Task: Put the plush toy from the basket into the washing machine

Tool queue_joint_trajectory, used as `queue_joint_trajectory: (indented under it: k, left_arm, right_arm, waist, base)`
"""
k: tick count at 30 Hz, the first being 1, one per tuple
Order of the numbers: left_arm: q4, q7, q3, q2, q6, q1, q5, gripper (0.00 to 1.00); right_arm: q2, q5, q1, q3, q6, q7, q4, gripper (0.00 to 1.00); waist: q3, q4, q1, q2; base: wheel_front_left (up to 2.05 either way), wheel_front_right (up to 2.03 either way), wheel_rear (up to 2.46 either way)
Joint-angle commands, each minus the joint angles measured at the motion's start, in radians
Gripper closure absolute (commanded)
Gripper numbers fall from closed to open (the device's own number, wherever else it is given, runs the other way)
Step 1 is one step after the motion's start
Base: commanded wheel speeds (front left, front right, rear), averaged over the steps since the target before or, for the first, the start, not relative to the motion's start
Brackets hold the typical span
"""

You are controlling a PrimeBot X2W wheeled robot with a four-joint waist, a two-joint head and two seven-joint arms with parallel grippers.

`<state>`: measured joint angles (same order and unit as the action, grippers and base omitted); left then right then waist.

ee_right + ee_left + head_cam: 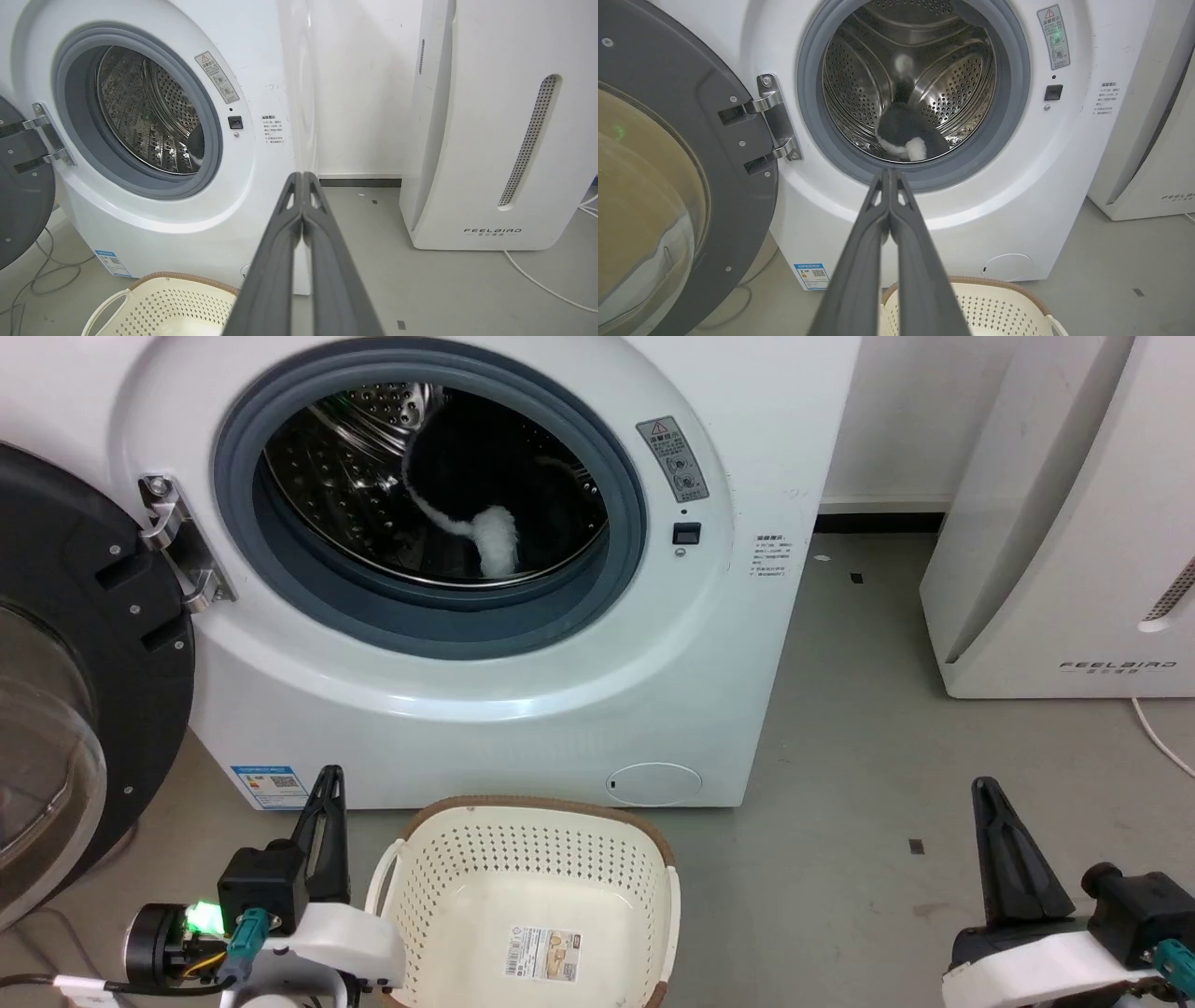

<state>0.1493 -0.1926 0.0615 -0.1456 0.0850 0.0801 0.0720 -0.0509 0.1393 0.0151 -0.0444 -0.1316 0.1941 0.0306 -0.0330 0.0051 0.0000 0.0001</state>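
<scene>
Now in washer (467, 709): one toy (476, 476), upper centre.
Basket (439, 868): one, bottom centre.
Tools: two, lower corners; left tool (329, 777) and right tool (982, 788) pinched closed.

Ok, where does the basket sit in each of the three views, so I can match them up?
Head view: basket at bottom centre, on the floor in front of the washing machine.
Left wrist view: basket at the bottom edge, right of centre, partly cut off.
Right wrist view: basket at the bottom left, cut off by the edge.
Shared landmark: the warning sticker right of the drum opening.
</scene>
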Motion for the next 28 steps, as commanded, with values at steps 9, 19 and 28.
queue_joint_trajectory:
  k: [9,19,28]
  left_arm:
    - [-0.025,0.025,-0.010,0.013,-0.011,-0.023,-0.013,1.00]
    - [-0.040,0.045,-0.017,0.023,-0.020,-0.030,-0.020,1.00]
    - [-0.054,0.063,-0.022,0.032,-0.028,-0.036,-0.027,1.00]
  right_arm:
    - [0.000,-0.025,-0.005,0.007,0.000,-0.025,-0.007,1.00]
    - [0.000,-0.039,-0.006,0.012,0.000,-0.046,-0.010,1.00]
    - [0.000,-0.052,-0.007,0.016,0.000,-0.064,-0.013,1.00]
  waist:
    - [0.004,-0.001,0.0000,-0.0001]
    - [0.007,-0.001,0.0000,-0.0001]
    - [0.011,-0.002,0.0000,-0.0001]
  base:
    - [0.00,0.00,0.00]
    - [0.00,0.00,0.00]
    - [0.00,0.00,0.00]
